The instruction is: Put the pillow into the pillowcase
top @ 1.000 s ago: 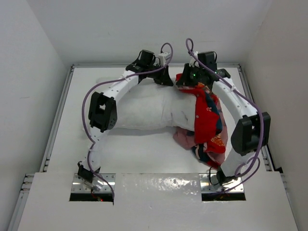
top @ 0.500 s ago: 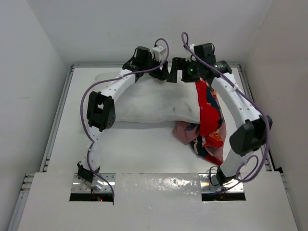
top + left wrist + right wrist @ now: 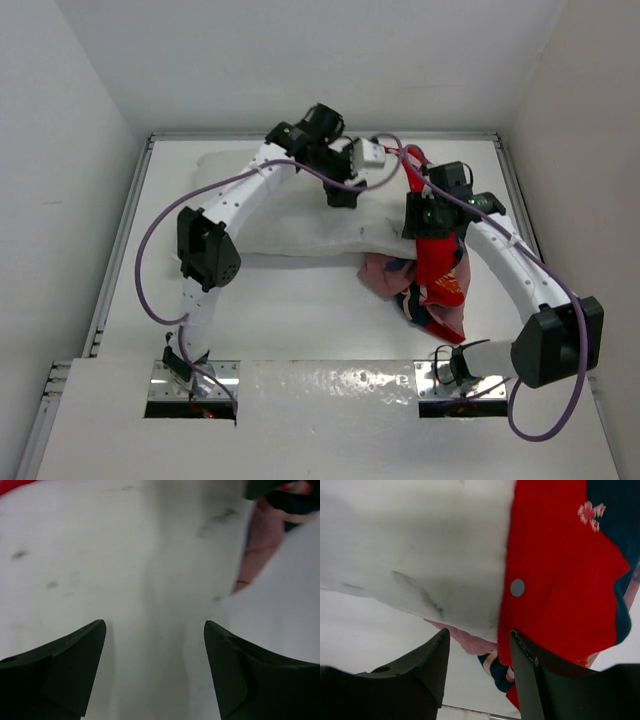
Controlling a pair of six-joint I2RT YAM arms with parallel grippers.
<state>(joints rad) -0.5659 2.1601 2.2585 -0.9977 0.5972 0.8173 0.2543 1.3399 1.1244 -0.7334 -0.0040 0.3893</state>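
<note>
The white pillow (image 3: 280, 215) lies lengthwise across the far half of the table. Its right end sits inside the red pillowcase (image 3: 440, 265), whose pink inside bunches out at the near edge (image 3: 385, 275). My left gripper (image 3: 345, 192) hovers open just over the pillow's right part; in the left wrist view my left gripper (image 3: 155, 630) has only speckled pillow (image 3: 125, 555) between its fingers. My right gripper (image 3: 413, 215) is at the pillowcase's open edge. In the right wrist view my right gripper (image 3: 477, 637) is open, the red hem (image 3: 560, 580) beside its right finger and the pillow (image 3: 420, 545) beyond.
The white table (image 3: 290, 310) has raised rails along its left, right and far sides, with walls close behind. Purple cables (image 3: 150, 260) loop off both arms. A grey snap (image 3: 517, 587) sits on the pillowcase hem.
Both grippers have opened. The left gripper has swung from the pillow's far edge over the pillow. The right gripper has come nearer along the pillowcase's edge.
</note>
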